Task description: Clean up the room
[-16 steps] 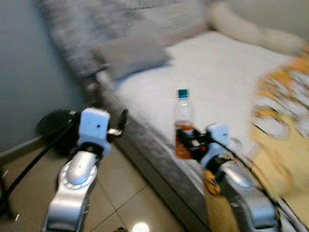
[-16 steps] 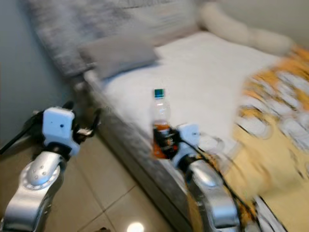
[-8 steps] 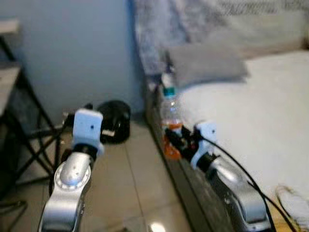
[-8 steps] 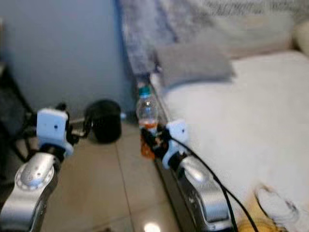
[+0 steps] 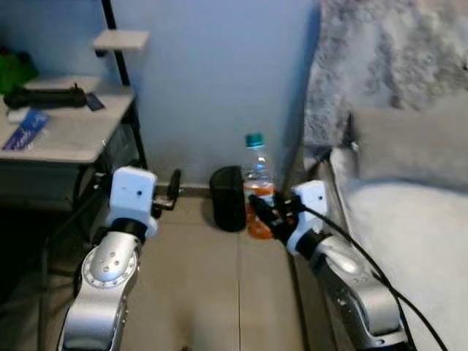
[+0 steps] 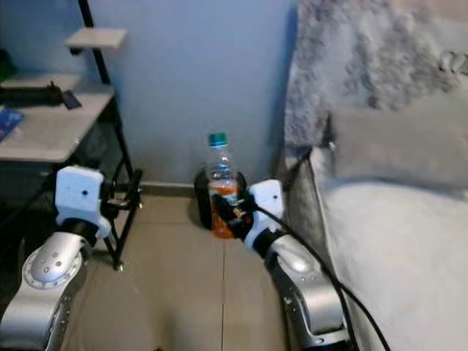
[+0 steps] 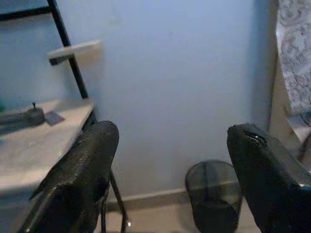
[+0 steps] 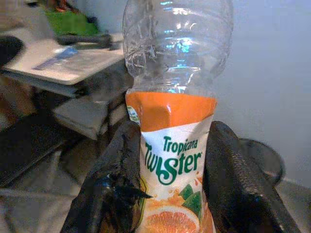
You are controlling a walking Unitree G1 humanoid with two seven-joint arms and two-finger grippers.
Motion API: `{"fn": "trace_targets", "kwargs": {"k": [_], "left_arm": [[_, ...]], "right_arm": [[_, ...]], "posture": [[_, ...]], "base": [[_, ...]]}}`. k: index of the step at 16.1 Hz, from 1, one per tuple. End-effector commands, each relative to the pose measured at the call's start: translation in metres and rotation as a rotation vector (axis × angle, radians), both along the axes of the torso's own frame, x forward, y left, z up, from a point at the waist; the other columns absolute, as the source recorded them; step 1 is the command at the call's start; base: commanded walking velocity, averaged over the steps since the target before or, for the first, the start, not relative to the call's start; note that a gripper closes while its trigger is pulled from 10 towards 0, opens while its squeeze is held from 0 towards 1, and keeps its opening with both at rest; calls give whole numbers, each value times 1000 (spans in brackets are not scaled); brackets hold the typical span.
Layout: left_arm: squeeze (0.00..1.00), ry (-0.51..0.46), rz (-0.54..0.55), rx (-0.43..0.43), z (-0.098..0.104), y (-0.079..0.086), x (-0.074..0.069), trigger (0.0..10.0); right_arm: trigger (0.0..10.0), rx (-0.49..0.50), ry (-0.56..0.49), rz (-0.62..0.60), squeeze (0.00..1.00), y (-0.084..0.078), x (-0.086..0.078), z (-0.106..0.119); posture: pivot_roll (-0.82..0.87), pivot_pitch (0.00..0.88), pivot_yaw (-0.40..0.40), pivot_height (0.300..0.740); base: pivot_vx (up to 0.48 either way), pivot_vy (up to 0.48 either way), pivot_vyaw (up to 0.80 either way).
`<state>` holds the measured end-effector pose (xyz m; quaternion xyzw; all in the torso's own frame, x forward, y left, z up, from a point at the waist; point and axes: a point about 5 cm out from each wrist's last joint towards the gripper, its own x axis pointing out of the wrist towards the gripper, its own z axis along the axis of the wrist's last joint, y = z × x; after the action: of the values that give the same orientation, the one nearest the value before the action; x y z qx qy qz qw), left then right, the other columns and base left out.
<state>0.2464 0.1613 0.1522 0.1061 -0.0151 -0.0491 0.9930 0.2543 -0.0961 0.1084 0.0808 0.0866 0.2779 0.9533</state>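
A pale blue wall (image 5: 219,80) is faced, and everything else is placed against it. To the right of the wall, a bed (image 5: 409,241) with a white sheet is seen, with a grey pillow (image 5: 409,146) at its head and a grey patterned fabric (image 5: 387,58) hanging above the pillow. To the left of the wall's middle, a black-framed desk (image 5: 69,135) is stood against it, with a small shelf (image 5: 121,40) raised on its black post; a dark elongated object (image 5: 44,96) and a blue flat item (image 5: 25,131) are laid on the desk top (what either is cannot be told). At the foot of the wall, between desk and bed, a black waste bin (image 5: 228,197) is set on the tiled floor (image 5: 219,300).

The left gripper (image 7: 175,170) is held up in front of the desk's edge with its two black fingers spread wide and nothing between them. The right gripper (image 5: 268,213) is raised just in front of the waste bin, and its fingers (image 8: 121,179) are closed on the lower body of a Tropicana Twister bottle (image 5: 257,190). The bottle is held upright, clear plastic with an orange label and a green cap, before the base of the wall and beside the bin.
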Motion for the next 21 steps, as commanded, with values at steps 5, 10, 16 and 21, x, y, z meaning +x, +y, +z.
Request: {"fn": "trace_targets", "kwargs": {"k": [5,10,16,21], "left_arm": [[0,24,-86,-14,-7,-3,-1,10000],[0,79,-178,-5,-16,-5,-5,10000],[0,63,-181,2,-15,-1,-5,10000],[0,66,-189,9,-16,1,-5,10000]], "right_arm": [[10000,-93,-22,-157,0,-28,3,-7],[10000,-69,13,-226,0,-35,3,-13],[10000,-77,3,-237,0,-36,2,-16],[10000,-80,9,-259,0,-39,0,-18]], "posture": [[10,0,-16,740],[8,0,-13,740],[11,0,-17,740],[4,0,-7,740]], "base": [[401,0,0],[392,0,-156],[391,0,-235],[391,0,0]]}}
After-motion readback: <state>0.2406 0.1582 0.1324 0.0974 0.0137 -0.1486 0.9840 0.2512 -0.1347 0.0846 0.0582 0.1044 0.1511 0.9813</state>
